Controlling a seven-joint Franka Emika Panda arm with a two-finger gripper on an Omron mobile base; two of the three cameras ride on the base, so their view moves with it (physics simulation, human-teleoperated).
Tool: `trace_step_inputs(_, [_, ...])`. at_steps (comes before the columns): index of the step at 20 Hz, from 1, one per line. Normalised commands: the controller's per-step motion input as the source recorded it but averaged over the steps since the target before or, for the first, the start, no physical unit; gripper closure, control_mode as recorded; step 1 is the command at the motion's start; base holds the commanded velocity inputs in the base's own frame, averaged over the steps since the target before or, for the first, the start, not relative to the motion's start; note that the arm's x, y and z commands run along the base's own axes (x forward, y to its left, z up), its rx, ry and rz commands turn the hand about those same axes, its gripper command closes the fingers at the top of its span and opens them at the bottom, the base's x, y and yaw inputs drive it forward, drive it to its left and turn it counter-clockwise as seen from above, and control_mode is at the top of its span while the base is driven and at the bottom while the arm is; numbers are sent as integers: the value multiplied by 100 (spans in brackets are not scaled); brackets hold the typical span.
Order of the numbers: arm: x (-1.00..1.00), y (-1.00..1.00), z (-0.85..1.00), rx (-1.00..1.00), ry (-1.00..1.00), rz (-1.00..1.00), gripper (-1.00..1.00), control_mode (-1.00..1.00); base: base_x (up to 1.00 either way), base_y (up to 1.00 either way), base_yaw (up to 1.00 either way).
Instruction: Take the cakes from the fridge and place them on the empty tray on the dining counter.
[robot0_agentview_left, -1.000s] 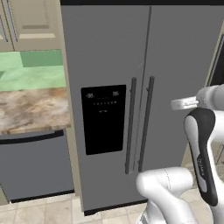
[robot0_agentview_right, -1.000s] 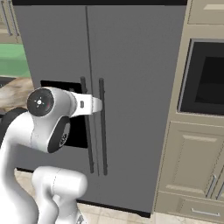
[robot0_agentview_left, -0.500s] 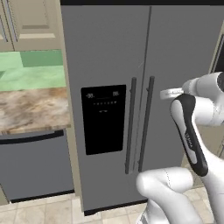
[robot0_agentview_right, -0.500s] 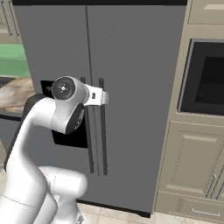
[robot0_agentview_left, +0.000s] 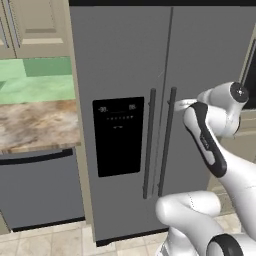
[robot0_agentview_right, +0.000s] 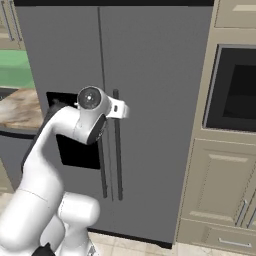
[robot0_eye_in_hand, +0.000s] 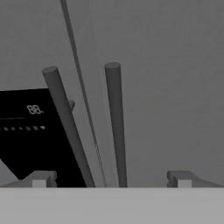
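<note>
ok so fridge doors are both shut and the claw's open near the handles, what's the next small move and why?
Probably ease the open claw forward until its fingers straddle the right door handle, then close. The fridge is shut, so the cakes can't be reached, and in the hand view that bar already sits between the fingertips, with a gap yet to close.

To our left we see a marble-topped counter (robot0_agentview_left: 35, 125), beige and brown veined, with a grey appliance front (robot0_agentview_left: 40, 190) below it carrying a dark bar handle along its top. Behind the counter the wall (robot0_agentview_left: 35, 80) is tiled green, and cream panelled upper cabinets (robot0_agentview_left: 30, 25) hang above. To our right stands a tall cream cabinet column (robot0_agentview_right: 225, 190) with a dark built-in oven (robot0_agentview_right: 235, 90) set in it, panelled doors and a drawer with metal pulls beneath. The floor (robot0_agentview_left: 45, 242) is pale beige tile. The light is even and soft.
</note>
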Motion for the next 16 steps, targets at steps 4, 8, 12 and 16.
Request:
trace_step_inputs(4, [66, 0, -39, 0, 0, 0, -100, -100, 0, 0, 0])
trace_step_inputs(8, [69, 1, -30, 0, 0, 0, -100, -100, 0, 0, 0])
trace_step_inputs(12, [75, 0, -21, 0, 0, 0, -100, -100, 0, 0, 0])
trace_step_inputs(16, [77, 0, -15, 0, 0, 0, -100, -100, 0, 0, 0])
